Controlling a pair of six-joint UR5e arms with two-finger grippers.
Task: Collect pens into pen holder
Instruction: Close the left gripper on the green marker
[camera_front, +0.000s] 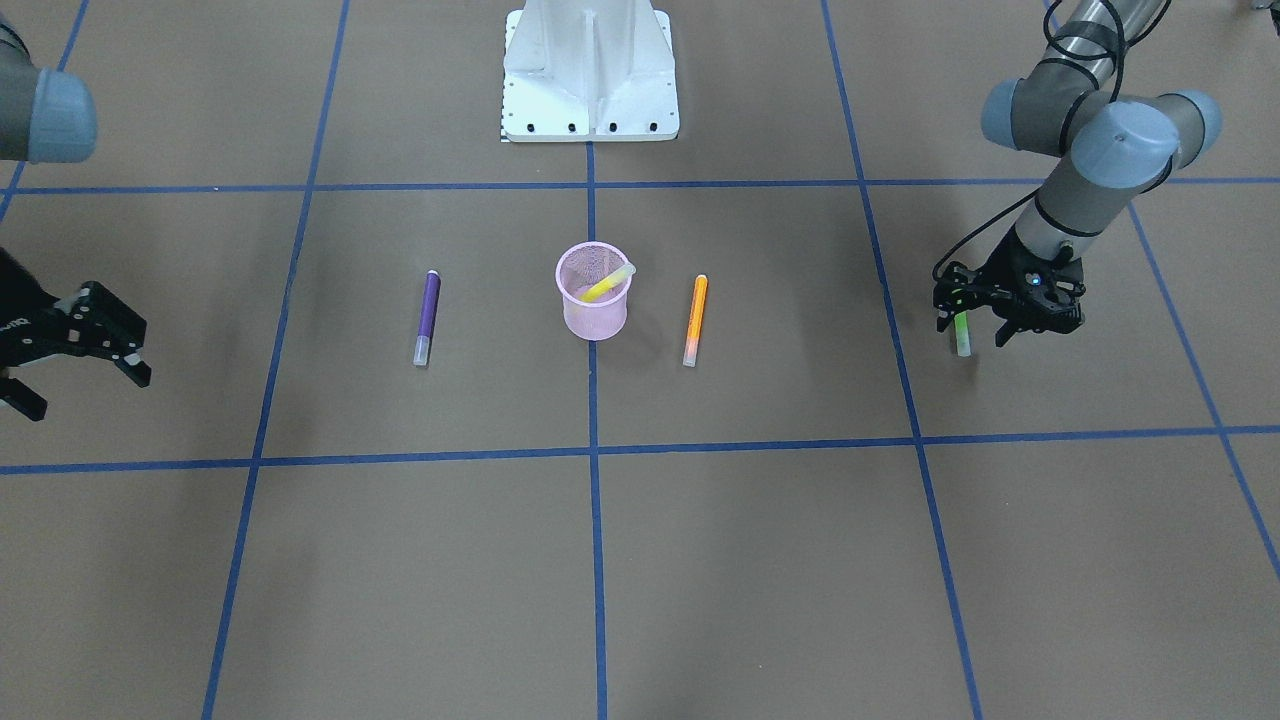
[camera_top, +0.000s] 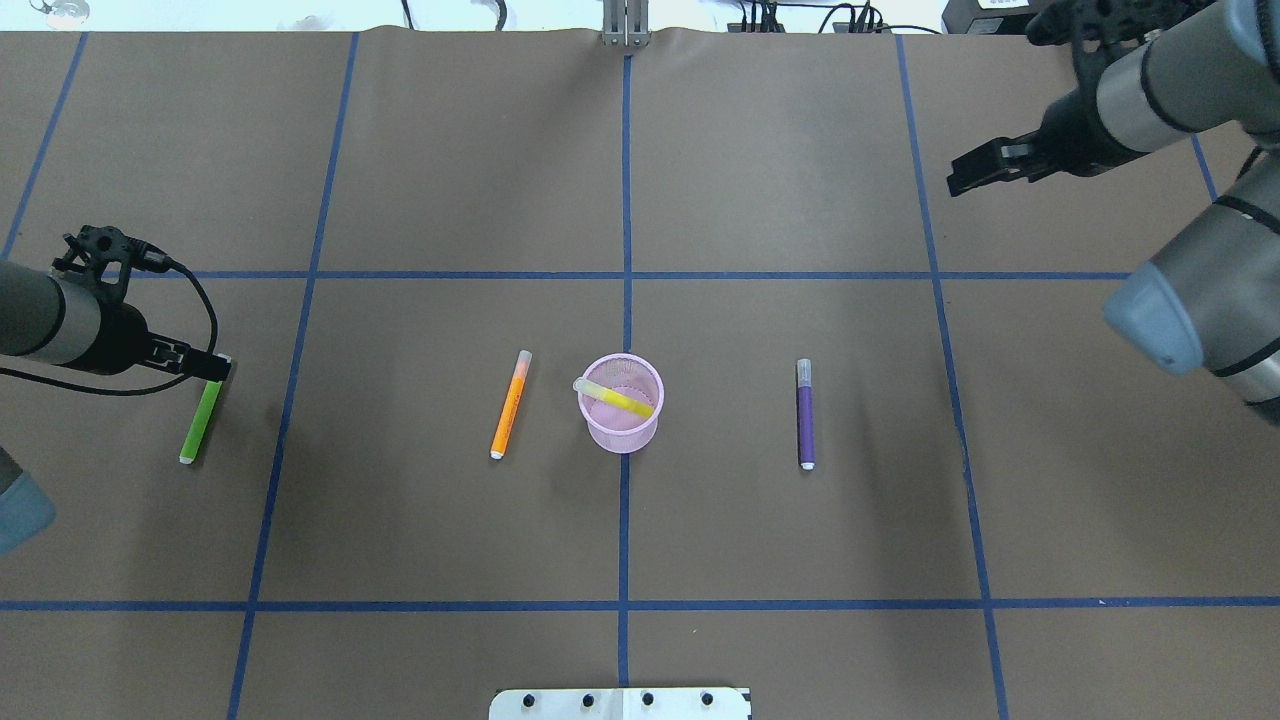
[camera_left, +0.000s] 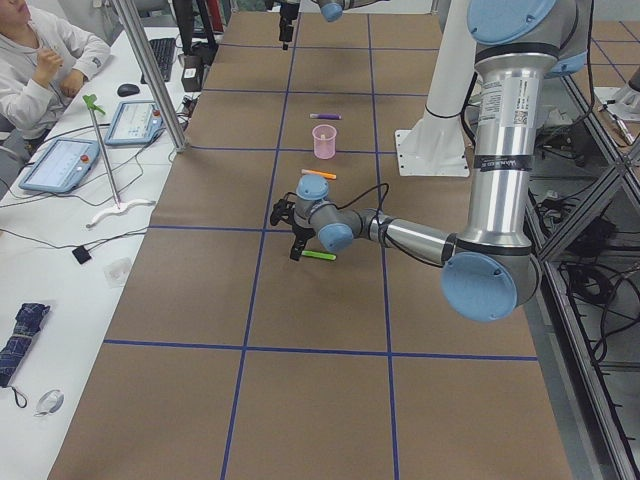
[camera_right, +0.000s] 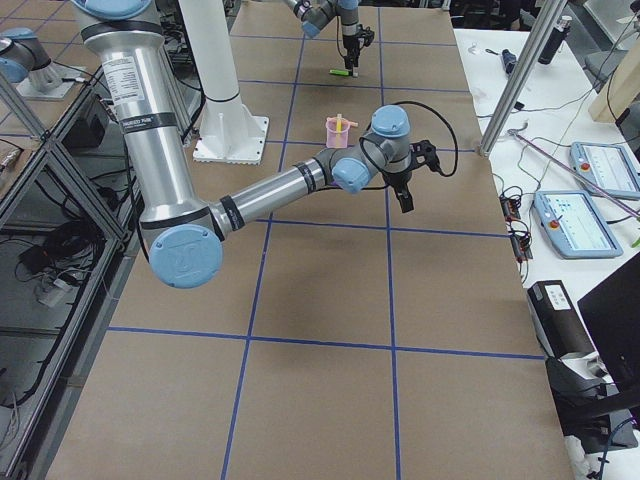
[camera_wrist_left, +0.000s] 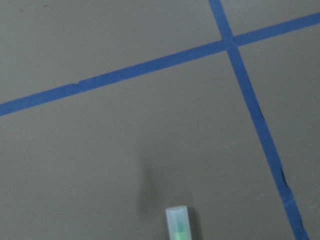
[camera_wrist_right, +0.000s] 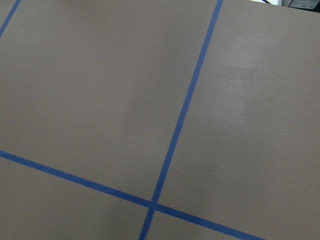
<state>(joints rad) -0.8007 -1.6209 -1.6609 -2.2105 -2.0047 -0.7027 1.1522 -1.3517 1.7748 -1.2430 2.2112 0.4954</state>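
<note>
Closest to the left wrist lens was the whitish, translucent cap of the green pen (camera_wrist_left: 177, 222), its green body showing faintly through the cap. That pen lay flat on the brown table (camera_top: 800, 550), well apart from the pen holder (camera_top: 622, 432) on the robot's left, beyond the orange pen (camera_top: 509, 405).

The left gripper (camera_front: 971, 333) was down at the green pen's far end. In the front view its fingers looked spread to either side of the pen and not pressed on it, so I judged the pen not yet gripped.

The right gripper (camera_front: 80, 385) hung with its jaws wide apart and holding nothing, well away from the holder on the robot's right and past the purple pen (camera_top: 805, 415).

By my count one of four was done. The yellow pen (camera_top: 617, 397) leaned inside the holder, its pale cap poking over the rim. Orange lay just beside the holder on the left and purple near it on the right; both were flat and roughly parallel. Three were left, with green seemingly next.

The holder was a small pink mesh cup, upright, narrowing slightly towards its base.
</note>
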